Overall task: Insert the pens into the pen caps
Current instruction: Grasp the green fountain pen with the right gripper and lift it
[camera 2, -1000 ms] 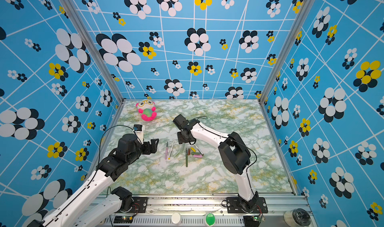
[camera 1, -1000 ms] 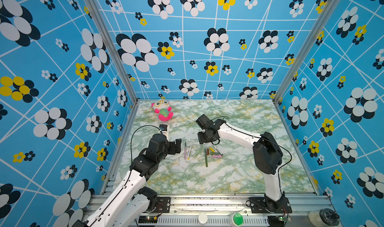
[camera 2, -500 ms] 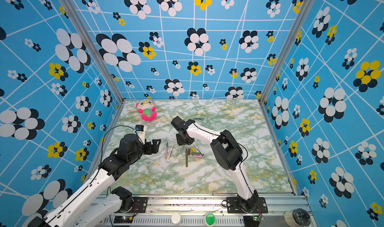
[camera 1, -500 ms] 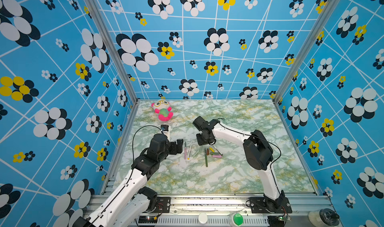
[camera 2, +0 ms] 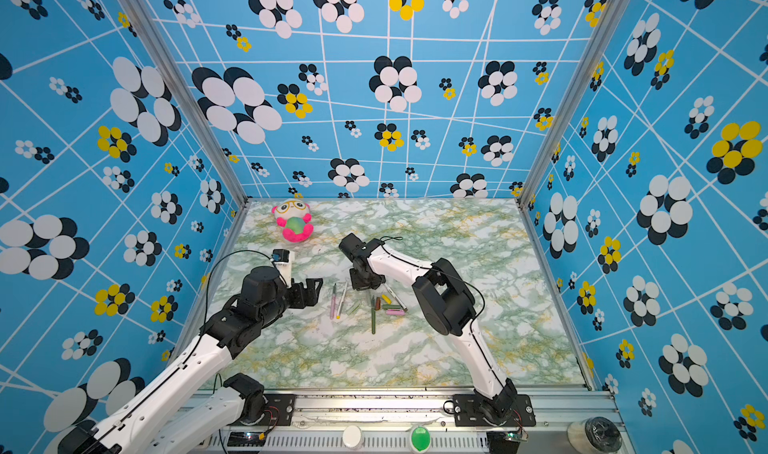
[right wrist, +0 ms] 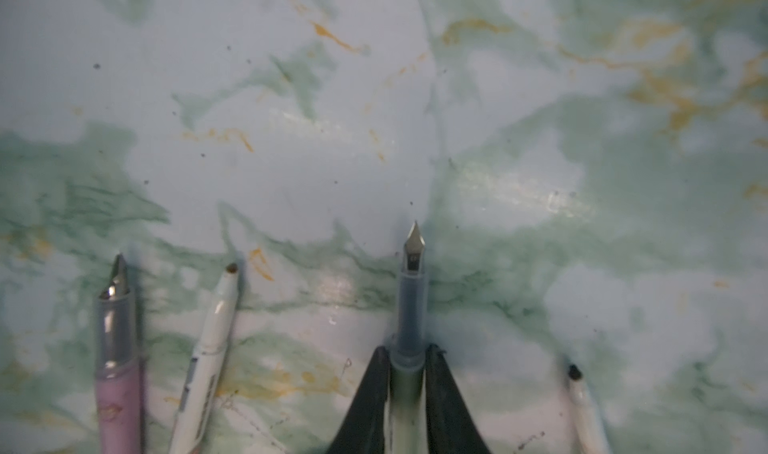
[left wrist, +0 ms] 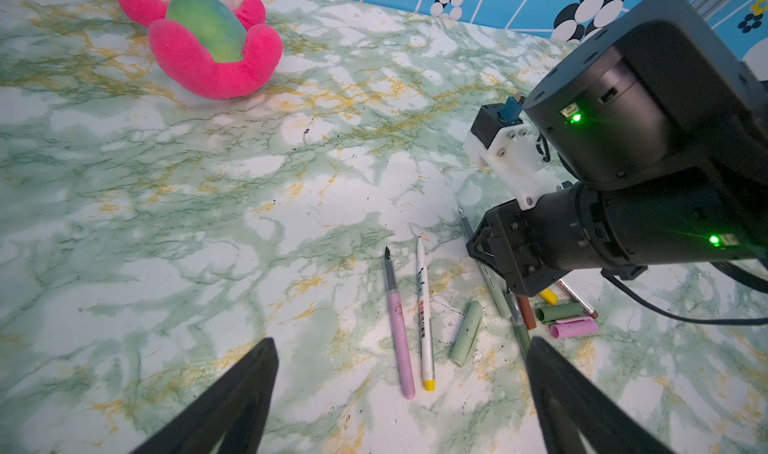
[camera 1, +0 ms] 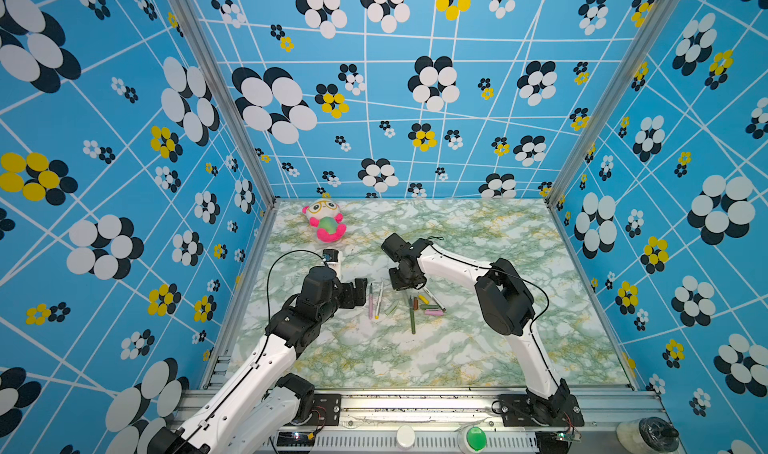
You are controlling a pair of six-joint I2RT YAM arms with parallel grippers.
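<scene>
Both top views: right gripper [camera 1: 405, 282] low, right of pink pen [camera 1: 370, 303]; left gripper [camera 1: 362, 292] just left of it, fingers spread, empty.

Left wrist view: grey-green pen [left wrist: 500, 302] runs near–far under right gripper; pale green cap [left wrist: 467, 333] lies just left of it, nearer left arm, likely its pick.

Right wrist view: fingers [right wrist: 370, 398] pinch grey-green pen behind nib, nib pointing far; lift off table not evident.

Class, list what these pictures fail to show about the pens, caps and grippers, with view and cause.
- Right gripper fingertips: in both top views, hidden beneath its own wrist.
- Grey-green pen barrel: right wrist view, covered by fingers and cut by the frame edge.
- Yellow cap and brown cap: left wrist view, partly behind the right gripper.
- Yellow-tailed white pen's print: too small to read.
</scene>
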